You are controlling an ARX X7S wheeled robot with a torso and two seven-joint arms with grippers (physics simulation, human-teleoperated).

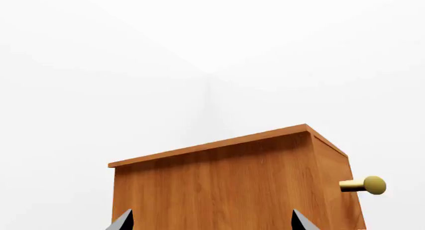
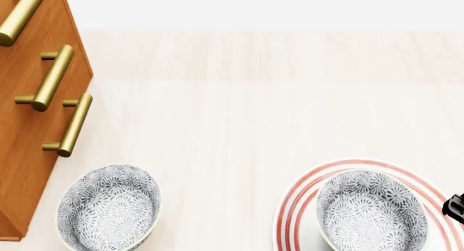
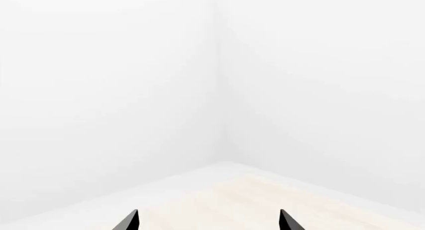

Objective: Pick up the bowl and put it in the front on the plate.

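Note:
In the head view, one grey-blue floral bowl (image 2: 372, 211) sits inside the red-ringed white plate (image 2: 292, 201) at the lower right. A second, identical-looking bowl (image 2: 108, 207) stands on the bare table at the lower left, beside the cabinet. My left gripper (image 1: 212, 222) is open, its two tips wide apart in front of the wooden cabinet side. My right gripper (image 3: 208, 221) is also open and holds nothing, facing the white walls. A white object with a dark pattern shows at the plate's right edge.
A wooden drawer cabinet (image 2: 29, 169) with several brass bar handles (image 2: 53, 78) fills the left edge of the head view. Its brass knob (image 1: 369, 185) shows in the left wrist view. The pale wooden tabletop (image 2: 254, 110) runs back to a white wall.

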